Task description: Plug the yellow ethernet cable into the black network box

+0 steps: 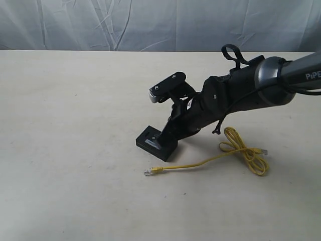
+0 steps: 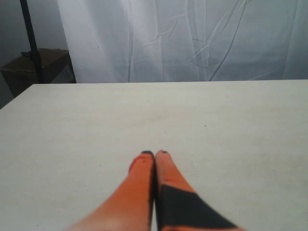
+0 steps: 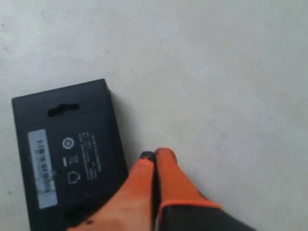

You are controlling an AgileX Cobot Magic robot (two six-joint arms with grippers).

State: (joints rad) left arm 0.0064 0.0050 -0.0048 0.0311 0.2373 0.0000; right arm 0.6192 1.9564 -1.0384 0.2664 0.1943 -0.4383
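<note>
1. Now the right claw (image 3: 155, 156) is closed with nothing between its orange fingers. Its tips sit low at the surface, just beside one long edge of the black network box (image 3: 67, 159); whether they touch that edge I cannot tell.
2. The box lies flat, label side up, with its long axis running alongside the claw's fingers. No socket shows in any view, so the side that takes the plug is unknown.
3. The yellow ethernet cable (image 1: 200, 161) lies loose on the surface, out of the right wrist camera's sight. Its free clear plug (image 1: 149, 171) rests near the claw, just off a corner of the box and apart from it. From there the cord runs fairly straight away from the claw to a tied loop (image 1: 248, 150), well behind the tips and beside the right arm (image 1: 225, 93).
4. I judge the right claw the nearer one by far. It would have to open and shift off the box toward that plug.
5. The left claw (image 2: 155, 154) is also closed and empty, with only bare surface ahead of it.
6. The surface (image 1: 65, 150) is pale, matte and flat.
7. A wrinkled white curtain (image 1: 100, 25) hangs beyond it, and past one far corner stand a dark pole (image 2: 29, 38) and a cardboard box (image 2: 36, 67).
</note>
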